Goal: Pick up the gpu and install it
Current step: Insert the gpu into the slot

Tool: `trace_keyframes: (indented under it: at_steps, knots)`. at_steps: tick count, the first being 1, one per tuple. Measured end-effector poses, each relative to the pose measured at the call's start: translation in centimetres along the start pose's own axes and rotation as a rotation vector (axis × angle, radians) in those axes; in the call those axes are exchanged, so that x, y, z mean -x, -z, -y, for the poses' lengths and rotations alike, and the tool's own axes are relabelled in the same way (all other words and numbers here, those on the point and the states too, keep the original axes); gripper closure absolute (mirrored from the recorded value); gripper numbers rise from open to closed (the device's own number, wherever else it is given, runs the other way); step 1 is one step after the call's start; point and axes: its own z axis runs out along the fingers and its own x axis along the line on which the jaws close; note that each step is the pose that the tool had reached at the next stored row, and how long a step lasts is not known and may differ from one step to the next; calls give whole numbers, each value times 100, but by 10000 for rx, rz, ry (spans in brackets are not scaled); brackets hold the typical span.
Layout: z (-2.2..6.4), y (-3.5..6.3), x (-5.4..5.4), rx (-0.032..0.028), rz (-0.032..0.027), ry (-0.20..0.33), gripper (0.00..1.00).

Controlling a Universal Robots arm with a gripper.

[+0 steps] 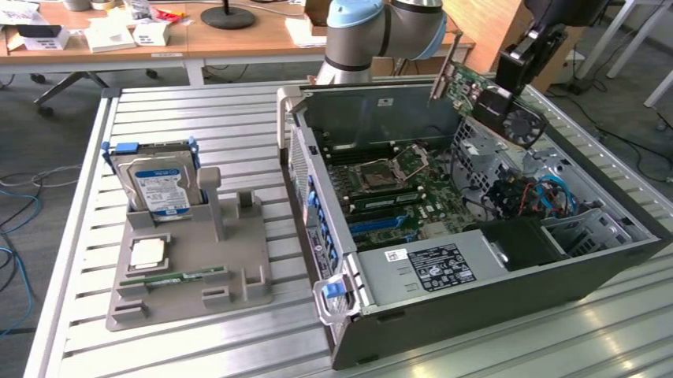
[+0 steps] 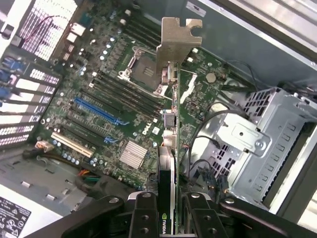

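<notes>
The gpu [image 2: 168, 168] is clamped edge-on between the gripper's [image 2: 168, 215] part-closed fingers, its metal bracket [image 2: 178, 42] reaching out above the motherboard [image 2: 148, 130], held aloft at the open computer case's [image 1: 474, 307] two o'clock corner in the exterior view.

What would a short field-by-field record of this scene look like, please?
gripper: shut on the gpu
gpu: in the air above the open computer case, over the motherboard, not yet seated in a slot
hard drive: upright in the gray holder, at the exterior view's left of the case
</notes>
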Motion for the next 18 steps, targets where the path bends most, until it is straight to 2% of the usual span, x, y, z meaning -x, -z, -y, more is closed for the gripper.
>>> trace_keyframes:
  at_steps: [18]
  knots:
    - [0,-9,0,31,-120,2479,74]
